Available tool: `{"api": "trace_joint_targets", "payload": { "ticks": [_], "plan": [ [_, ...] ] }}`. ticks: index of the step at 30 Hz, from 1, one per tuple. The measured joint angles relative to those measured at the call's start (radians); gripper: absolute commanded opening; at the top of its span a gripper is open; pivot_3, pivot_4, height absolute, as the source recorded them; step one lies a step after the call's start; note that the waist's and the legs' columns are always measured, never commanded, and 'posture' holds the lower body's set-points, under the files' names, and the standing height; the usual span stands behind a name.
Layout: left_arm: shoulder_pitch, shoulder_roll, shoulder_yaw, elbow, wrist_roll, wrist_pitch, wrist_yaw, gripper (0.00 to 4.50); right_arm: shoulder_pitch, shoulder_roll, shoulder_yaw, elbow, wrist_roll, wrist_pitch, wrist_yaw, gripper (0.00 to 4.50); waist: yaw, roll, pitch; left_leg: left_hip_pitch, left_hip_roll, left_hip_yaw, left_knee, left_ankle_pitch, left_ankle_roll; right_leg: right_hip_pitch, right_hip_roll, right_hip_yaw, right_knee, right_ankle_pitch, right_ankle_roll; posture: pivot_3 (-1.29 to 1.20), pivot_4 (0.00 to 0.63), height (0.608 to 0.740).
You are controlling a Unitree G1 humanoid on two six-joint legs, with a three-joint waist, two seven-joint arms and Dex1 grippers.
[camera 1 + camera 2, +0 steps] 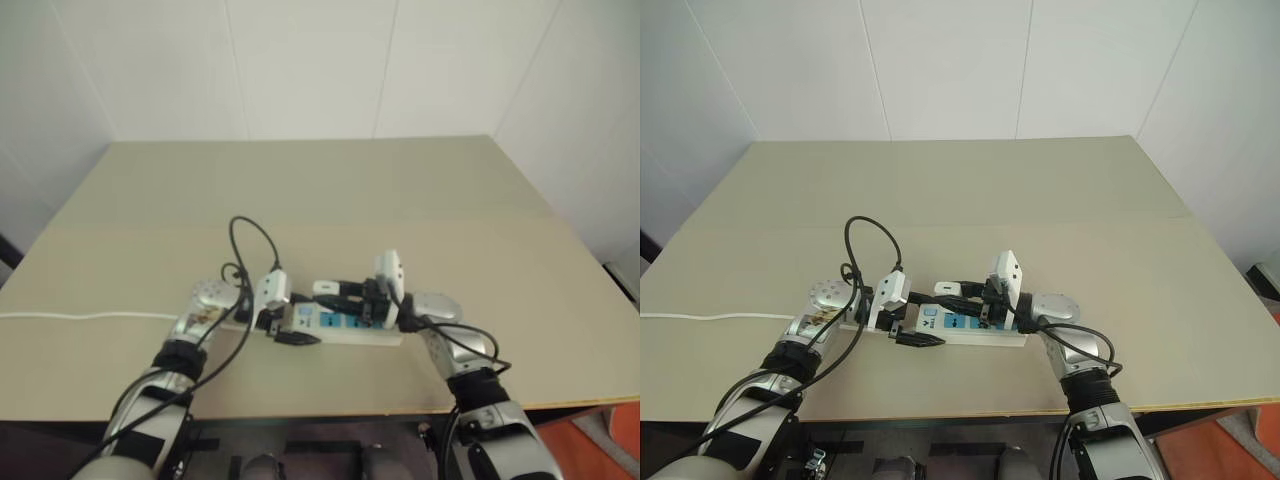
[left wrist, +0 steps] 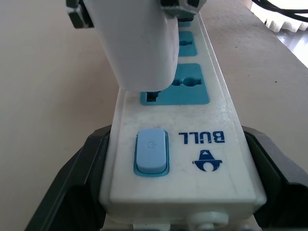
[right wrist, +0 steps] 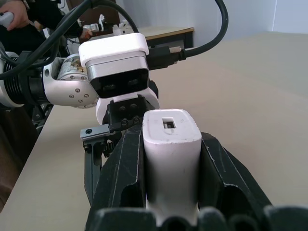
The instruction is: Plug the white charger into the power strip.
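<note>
Our right gripper (image 3: 171, 192) has its jaws closed on the white charger (image 3: 172, 144), clamping its flat sides, while our left gripper (image 2: 159, 192) has its jaws shut on the switch end of the power strip (image 2: 192, 144). The charger hangs right at the first blue socket (whether its prongs have entered we cannot tell). The strip lies near the front edge of the surface (image 1: 330, 190). We judge the charger light, rigid and smooth, so a mid-body grip suits it.
</note>
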Motion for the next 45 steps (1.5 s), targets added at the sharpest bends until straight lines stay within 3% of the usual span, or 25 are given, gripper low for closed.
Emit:
{"api": "trace_joint_targets", "payload": {
  "ticks": [45],
  "plan": [
    [0.005,0.001,-0.014,-0.012,0.0,-0.001,0.017,3.31,-0.043,-0.035,0.028,0.161,-0.029,-0.172,0.09,1.15,0.003,0.0,0.0,0.001,0.0,0.0,0.0,0.0,0.0,0.001,0.0,0.0,0.0,0.0,0.0,0.0,0.15,0.74]
  ]
}}
